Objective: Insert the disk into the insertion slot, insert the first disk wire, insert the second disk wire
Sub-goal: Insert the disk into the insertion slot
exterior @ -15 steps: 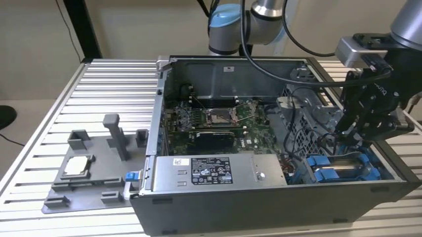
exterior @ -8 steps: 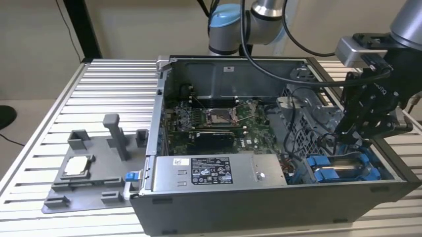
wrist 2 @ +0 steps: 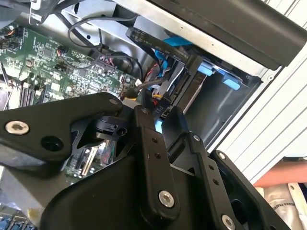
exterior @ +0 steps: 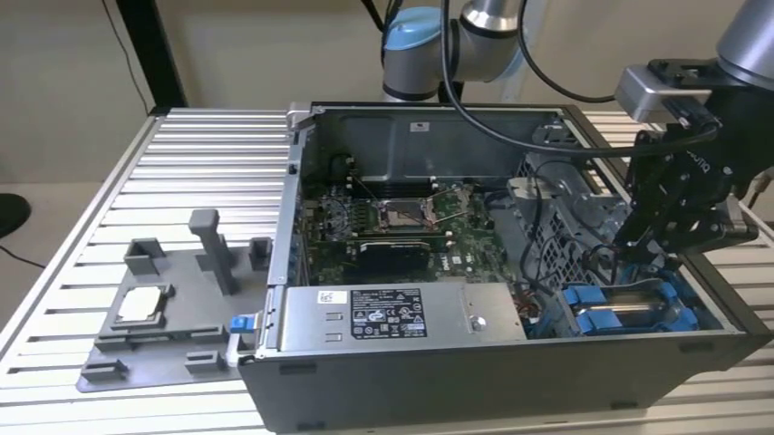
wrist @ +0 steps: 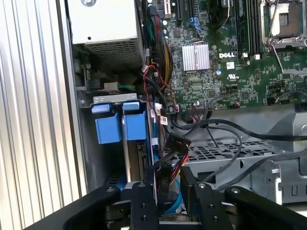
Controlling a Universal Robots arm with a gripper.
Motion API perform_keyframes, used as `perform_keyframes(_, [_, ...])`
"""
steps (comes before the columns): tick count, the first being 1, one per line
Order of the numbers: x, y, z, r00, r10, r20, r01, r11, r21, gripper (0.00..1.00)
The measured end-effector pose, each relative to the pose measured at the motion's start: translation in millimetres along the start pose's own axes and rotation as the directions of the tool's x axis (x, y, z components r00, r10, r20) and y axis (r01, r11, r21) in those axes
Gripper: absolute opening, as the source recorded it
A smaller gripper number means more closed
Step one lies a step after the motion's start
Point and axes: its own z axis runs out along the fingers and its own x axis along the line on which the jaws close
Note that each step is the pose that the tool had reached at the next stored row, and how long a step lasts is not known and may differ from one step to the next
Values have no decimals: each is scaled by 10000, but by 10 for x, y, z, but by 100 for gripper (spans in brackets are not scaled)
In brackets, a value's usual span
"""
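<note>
The hand (exterior: 633, 256) reaches down into the open computer case (exterior: 400, 381). Its fingers (wrist: 144, 201) are spread wide around the black plug of a disk wire (wrist: 169, 163) with red and yellow leads. Just beyond the fingertips, the disk (wrist: 135, 127) sits in its slot with its blue carrier tabs showing. The power-supply box (exterior: 400, 313) lies well off to the side of the hand.

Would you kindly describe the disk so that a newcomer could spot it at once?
Find the open computer case on the slatted table. In its near corner at the exterior view's right, next to the power-supply box, sits the disk. Unlike that grey labelled box, it is a silver slab held in a bright blue frame.
</note>
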Motion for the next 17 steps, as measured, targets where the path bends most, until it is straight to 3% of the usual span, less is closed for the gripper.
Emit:
perform_keyframes(14, [-6,1,0,10000,1,1,-1,10000,20,100])
perform_keyframes(15, [-6,1,1,10000,1,1,-1,10000,20,0])
perform_keyframes(17, [-6,1,1,10000,0,1,0,10000,20,0])
